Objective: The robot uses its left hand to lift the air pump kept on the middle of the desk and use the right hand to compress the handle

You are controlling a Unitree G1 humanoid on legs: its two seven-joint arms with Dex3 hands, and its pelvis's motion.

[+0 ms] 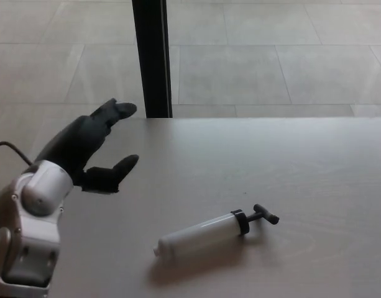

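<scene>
The desk [314, 161] is the biggest thing here. It is wide, pale and flat, and it fills the lower part of what I see. Behind it is a grey tiled floor [252, 56], and a black post [150, 59] stands up from the floor just past the far edge of the desk.

Next is my left arm [28, 230]. It is silver and chunky and comes in from the left side, low down. A black cable [5, 152] loops beside it. At the end of the arm is my left hand [87, 152]. My fingers [115, 110] point up and away, my thumb [119, 167] sticks out below them, and there is a big gap between. My hand is spread wide and holds nothing. It hangs above the left part of the desk, well apart from the pump.

My right hand is not in the picture.

The air pump [206, 234] lies on its side near the middle of the desk, closer to me. Its white tube points to my left, and its small black handle [265, 215] sticks out to the right. I think it lies flat because nobody is holding it up. The lift is not done yet. I would need to bring my wide hand down around the white tube.
</scene>
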